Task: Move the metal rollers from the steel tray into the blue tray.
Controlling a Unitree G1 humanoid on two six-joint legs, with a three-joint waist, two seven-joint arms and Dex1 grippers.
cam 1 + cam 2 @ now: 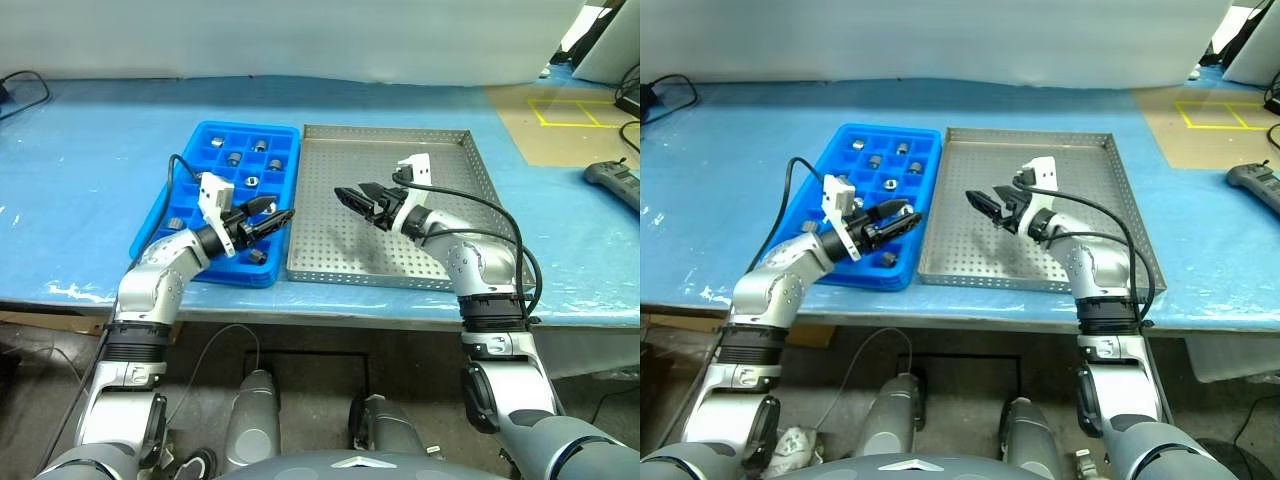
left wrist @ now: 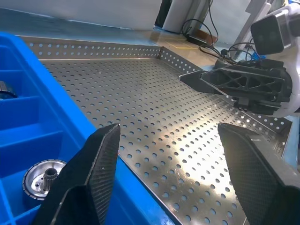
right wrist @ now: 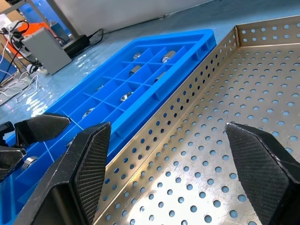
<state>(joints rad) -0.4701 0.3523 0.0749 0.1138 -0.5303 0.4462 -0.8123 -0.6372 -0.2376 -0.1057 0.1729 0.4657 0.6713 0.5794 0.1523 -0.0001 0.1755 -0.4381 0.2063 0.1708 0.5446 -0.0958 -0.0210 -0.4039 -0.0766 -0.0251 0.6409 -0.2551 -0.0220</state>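
Note:
All the metal rollers I see, such as one roller (image 1: 233, 158), lie in compartments of the blue tray (image 1: 245, 125). Another roller (image 2: 44, 176) sits in a near compartment just below my left gripper (image 1: 282, 208). That gripper is open and holds nothing. It hovers over the blue tray's near right corner, pointing toward the steel tray (image 1: 350, 150). My right gripper (image 1: 350, 192) is also open and holds nothing. It hovers over the left half of the steel tray, pointing back at the left gripper. The two sets of fingertips face each other across the trays' shared edge, a short gap apart.
Both trays lie side by side on a table with a blue cover (image 1: 100, 150), near its front edge. A black handheld device (image 1: 612, 180) lies at the far right. Yellow tape marks (image 1: 570, 112) sit at the back right. A black cable (image 1: 20, 90) lies at the far left.

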